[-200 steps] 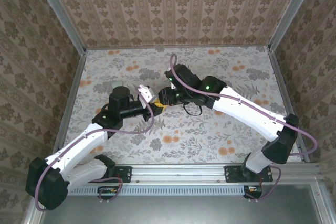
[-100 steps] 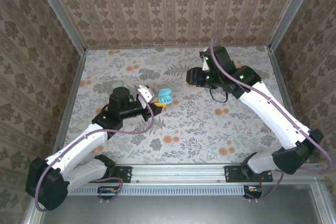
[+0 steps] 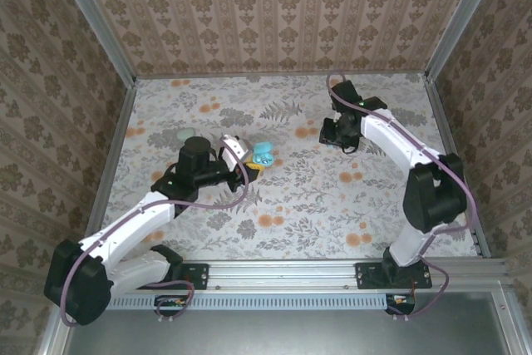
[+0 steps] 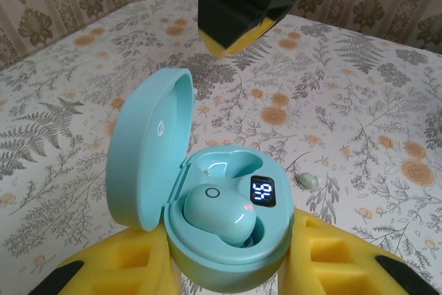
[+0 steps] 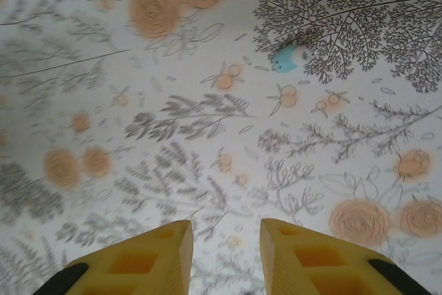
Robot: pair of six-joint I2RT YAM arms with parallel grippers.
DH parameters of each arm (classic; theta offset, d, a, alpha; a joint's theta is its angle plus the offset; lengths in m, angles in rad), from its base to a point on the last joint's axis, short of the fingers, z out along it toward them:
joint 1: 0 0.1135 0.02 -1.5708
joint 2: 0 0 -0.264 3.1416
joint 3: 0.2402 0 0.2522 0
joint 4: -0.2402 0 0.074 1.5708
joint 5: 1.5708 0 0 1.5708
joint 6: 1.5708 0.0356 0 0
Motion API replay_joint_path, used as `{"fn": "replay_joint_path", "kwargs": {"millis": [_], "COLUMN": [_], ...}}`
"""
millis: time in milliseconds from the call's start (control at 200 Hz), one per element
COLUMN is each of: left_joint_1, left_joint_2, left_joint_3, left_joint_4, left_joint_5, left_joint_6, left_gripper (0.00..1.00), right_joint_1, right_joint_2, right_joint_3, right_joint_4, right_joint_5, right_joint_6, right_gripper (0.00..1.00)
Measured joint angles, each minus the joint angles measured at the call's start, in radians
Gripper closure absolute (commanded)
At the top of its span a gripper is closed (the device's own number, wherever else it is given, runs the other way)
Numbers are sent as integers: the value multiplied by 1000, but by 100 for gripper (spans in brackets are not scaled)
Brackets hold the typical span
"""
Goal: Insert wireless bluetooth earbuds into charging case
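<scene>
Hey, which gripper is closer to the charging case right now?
Left. The left gripper has the open charging case clamped between its jaws; the right gripper hovers apart from it, off to the case's right, jaws open and empty.

— What's the table dressed in?
— A pale cloth (image 3: 291,197) across the middle of the frame, printed with grey ferns and orange flower blotches.
— And around it?
— Papered walls in beige-brown damask stripes: the back wall (image 3: 274,14) along the top, the left wall (image 3: 41,122) and the right wall (image 3: 499,122) at the sides. Aluminium posts (image 3: 96,18) slant down from the upper corners, and a silver rail (image 3: 283,272) runs along the lower edge.
— The light?
— Soft and even over the cloth.
</scene>
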Motion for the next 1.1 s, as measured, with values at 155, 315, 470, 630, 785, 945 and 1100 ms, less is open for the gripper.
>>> {"fn": "replay_joint_path", "kwargs": {"millis": [155,315,470,630,785,945,1100], "left_joint_1": [5,13,14,17,19,19,19], "left_joint_2": [24,56,87,109,126,127,122], "left_joint_3": [0,0,0,0,0,0,0], "left_joint_4": [1,11,31,48,63,67,64], "left_joint_5": [-1,0,1,4,6,15,15], "left_joint_6": [2,3,2,3,2,-1,-1], "left_gripper": [100,100,100,100,100,100,100], "right_joint_1": [-29,-60,-90,-110,-117,-117,-119], "right_joint_2": [153,298,380,436,461,462,448], "right_joint_3": [59,171,264,330,346,301,249], "right_joint_4": [11,25,26,24,20,27,47], "right_joint_5": [-3,-3,4,8,8,8,8], "right_joint_6": [-26,-56,-93,-130,-156,-167,-171], "right_gripper": [73,76,80,80,81,81,83]}}
